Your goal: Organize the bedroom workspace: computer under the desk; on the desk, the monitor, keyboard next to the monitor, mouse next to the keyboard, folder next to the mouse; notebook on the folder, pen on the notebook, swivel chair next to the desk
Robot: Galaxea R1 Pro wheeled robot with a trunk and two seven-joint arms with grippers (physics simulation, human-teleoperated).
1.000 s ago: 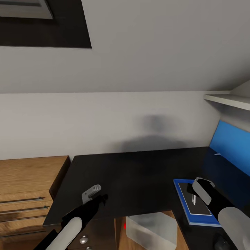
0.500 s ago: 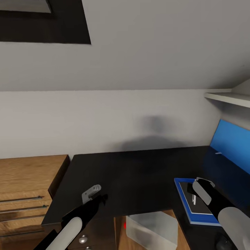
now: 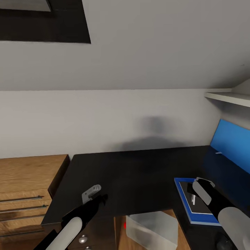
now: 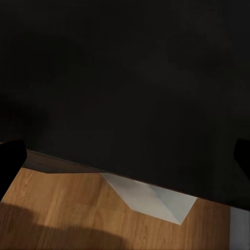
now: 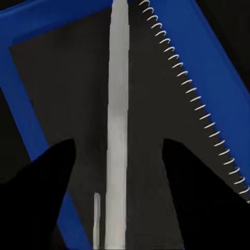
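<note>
Right arm reaches forward low at the head view's right, its right claw hovering over the stack on the counter; in the right wrist view the fingers stand spread wide on either side of the pen, gripping nothing. Left arm angles forward over the counter's near left edge, left claw above bare black top; left wrist view shows two dark fingertips at the picture's edges, apart, nothing between them. Compared with half a second ago nothing has shifted: arms, stack and view all match. Folder is a flat bright blue rectangle on the glossy black counter, notebook dark grey with white spiral binding on top of it, the thin white-silver pen lying on the notebook. Computer, a pale boxy case with a red light, sits under the counter. Wooden drawer unit stands just left of the counter.
</note>
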